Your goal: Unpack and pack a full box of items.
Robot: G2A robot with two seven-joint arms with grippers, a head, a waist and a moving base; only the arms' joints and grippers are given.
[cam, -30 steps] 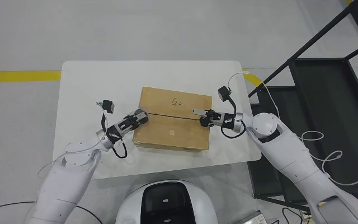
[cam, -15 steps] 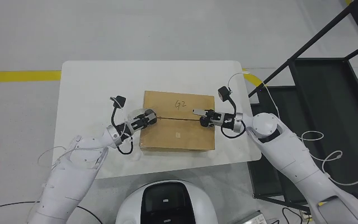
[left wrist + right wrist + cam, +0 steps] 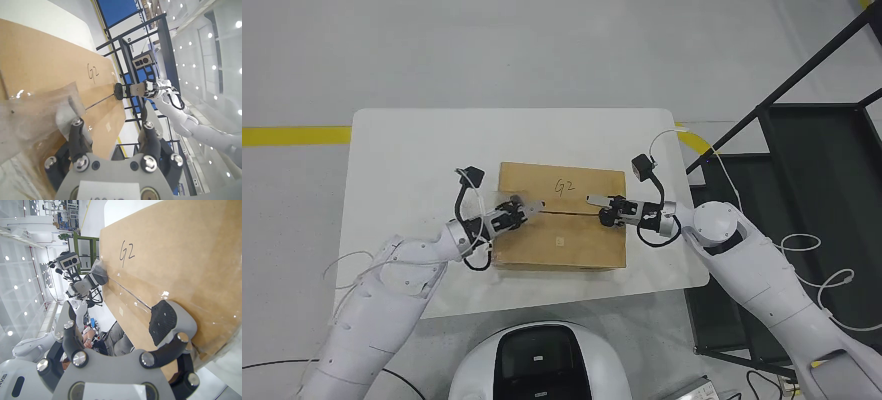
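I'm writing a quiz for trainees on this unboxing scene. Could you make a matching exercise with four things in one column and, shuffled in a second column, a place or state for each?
Things
1. cardboard box
2. table
3. left gripper
4. right gripper

Descriptions
A. white, bears the box
B. fingers open at the seam end beside loose, crumpled clear tape
C. brown, flaps closed, handwriting on top
D. fingers open at the opposite seam end, one finger at the box top

Pairs: 1-C, 2-A, 3-B, 4-D
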